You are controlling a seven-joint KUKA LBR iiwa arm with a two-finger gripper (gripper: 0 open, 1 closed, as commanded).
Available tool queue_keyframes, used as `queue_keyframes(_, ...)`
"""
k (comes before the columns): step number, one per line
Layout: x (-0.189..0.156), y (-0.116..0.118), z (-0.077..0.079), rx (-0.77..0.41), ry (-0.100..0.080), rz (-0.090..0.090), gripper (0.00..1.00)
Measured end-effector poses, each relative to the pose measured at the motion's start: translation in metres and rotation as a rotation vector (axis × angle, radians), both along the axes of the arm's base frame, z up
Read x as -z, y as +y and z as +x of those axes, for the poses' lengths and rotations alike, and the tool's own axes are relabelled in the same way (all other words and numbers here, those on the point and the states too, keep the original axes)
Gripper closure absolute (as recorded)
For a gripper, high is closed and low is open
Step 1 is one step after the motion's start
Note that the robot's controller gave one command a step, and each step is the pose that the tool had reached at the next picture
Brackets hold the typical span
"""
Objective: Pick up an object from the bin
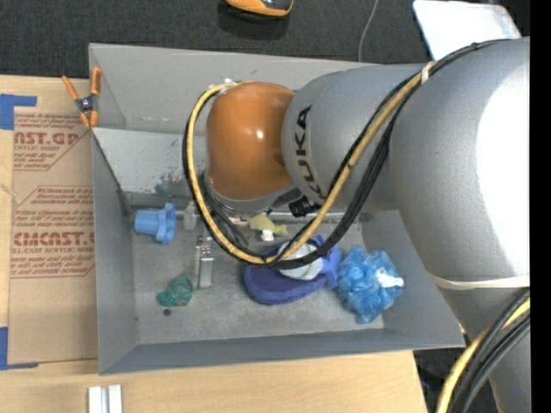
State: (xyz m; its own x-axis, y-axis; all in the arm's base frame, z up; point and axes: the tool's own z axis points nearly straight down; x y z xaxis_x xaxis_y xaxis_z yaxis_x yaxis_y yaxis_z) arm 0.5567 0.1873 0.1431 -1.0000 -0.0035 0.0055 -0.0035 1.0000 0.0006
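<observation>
The gripper (205,267) hangs beneath the orange wrist cover (245,140), low over the floor of the bin (116,256), left of centre. Whether it is open or closed cannot be told. Nearest to it lie a small crumpled teal piece (176,292), just down-left, and a blue plastic fitting (157,224) with a round collar, to its left. A dark blue floppy item (275,286) and a pale blue knobbly bundle (368,284) lie to the right.

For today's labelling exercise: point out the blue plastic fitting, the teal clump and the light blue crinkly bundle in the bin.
blue plastic fitting (155,224): camera view, on its middle.
teal clump (176,293): camera view, on its centre.
light blue crinkly bundle (366,286): camera view, on its middle.
</observation>
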Motion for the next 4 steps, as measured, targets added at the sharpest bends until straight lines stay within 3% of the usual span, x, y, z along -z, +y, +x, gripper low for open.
queue_keyframes(1, -0.005, -0.001, 0.002, 0.002, -0.007, 0.001, 0.0)
queue_keyframes(2, -0.074, -0.029, 0.009, 0.013, -0.003, 0.0, 0.0)
queue_keyframes(3, -0.12, -0.029, -0.015, 0.307, -0.001, -0.002, 0.0)
queue_keyframes(4, -0.161, -0.045, 0.006, 0.425, -0.007, -0.001, 0.0)
